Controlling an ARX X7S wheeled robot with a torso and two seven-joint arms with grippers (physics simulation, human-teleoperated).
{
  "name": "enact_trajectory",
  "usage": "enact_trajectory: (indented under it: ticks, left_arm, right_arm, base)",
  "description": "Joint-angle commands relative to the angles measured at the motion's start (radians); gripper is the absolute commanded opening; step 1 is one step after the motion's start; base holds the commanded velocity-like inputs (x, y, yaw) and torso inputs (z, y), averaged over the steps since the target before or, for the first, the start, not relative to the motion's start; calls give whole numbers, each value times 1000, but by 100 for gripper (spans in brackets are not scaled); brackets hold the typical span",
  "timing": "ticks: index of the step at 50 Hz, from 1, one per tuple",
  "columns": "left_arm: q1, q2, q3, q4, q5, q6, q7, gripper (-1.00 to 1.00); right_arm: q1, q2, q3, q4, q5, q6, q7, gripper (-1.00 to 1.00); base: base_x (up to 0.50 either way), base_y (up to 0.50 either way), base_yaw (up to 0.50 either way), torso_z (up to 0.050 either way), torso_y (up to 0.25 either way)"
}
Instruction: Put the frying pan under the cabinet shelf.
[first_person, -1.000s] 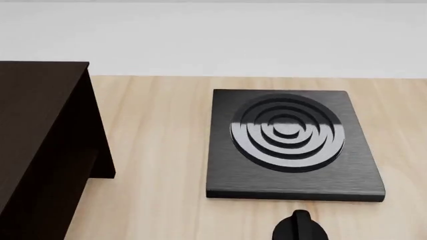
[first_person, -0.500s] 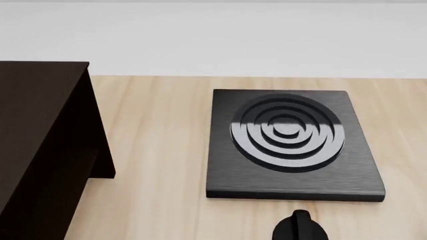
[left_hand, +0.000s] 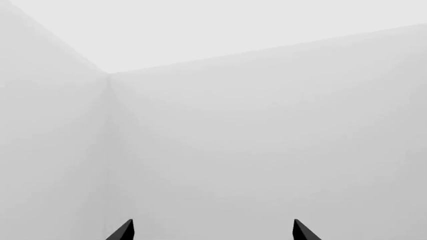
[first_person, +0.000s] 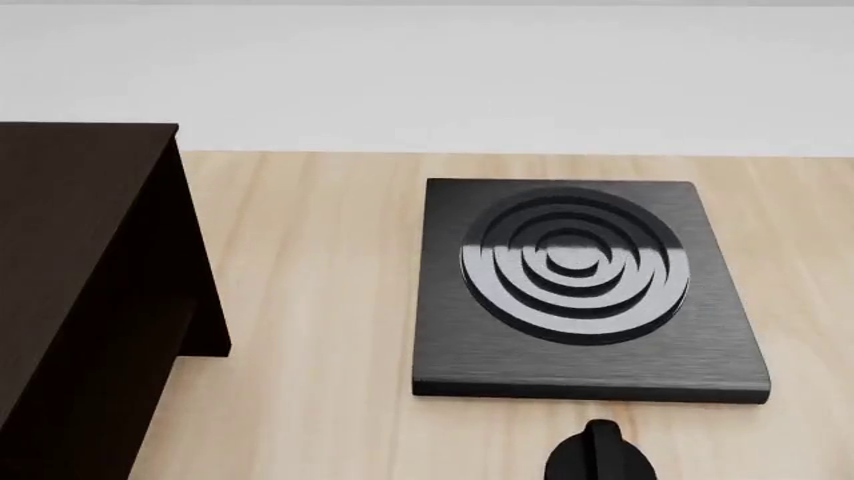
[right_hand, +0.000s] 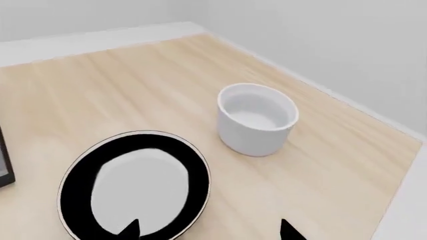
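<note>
The frying pan, round and black with a whitish inside, lies on the wooden table in the right wrist view; its handle does not show. My right gripper is open, hovering above the pan's rim, one fingertip over the pan and the other over bare wood. The dark brown cabinet shelf stands at the left of the head view. The pan is out of the head view, and neither arm shows there. My left gripper is open and empty, facing only blank white walls.
A square black stove plate with concentric rings lies right of the cabinet. A small black knob sits in front of it. A white round bowl stands close beside the pan. The table's edge and a white wall run just beyond the bowl.
</note>
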Motion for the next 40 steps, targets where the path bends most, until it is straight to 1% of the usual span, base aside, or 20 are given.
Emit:
enact_trajectory:
  ticks: [1,6,10,26,40]
  left_arm:
    - [7,0,5,-11,6,15,1,100]
    - [9,0,7,-12,7,17,1,100]
    - [22,1,13,-19,19,34,2,100]
    - [9,5,32,-21,19,21,-9,100]
    - [-4,6,49,-30,24,20,-13,100]
  right_arm:
    - [-21,3,-15,27,-7,0,-7,100]
    - [-15,14,-27,34,26,12,4,100]
    - [-20,35,-70,29,31,21,-12,100]
    - [-43,54,-143,49,-37,-16,-68,100]
    - [-9,56,-261,98,-109,-75,-104,100]
  base:
    - [0,0,0,0,0]
    - [0,0,0,0,0]
    - [0,0,0,0,0]
    - [0,0,0,0,0]
    - [0,0,0,0,0]
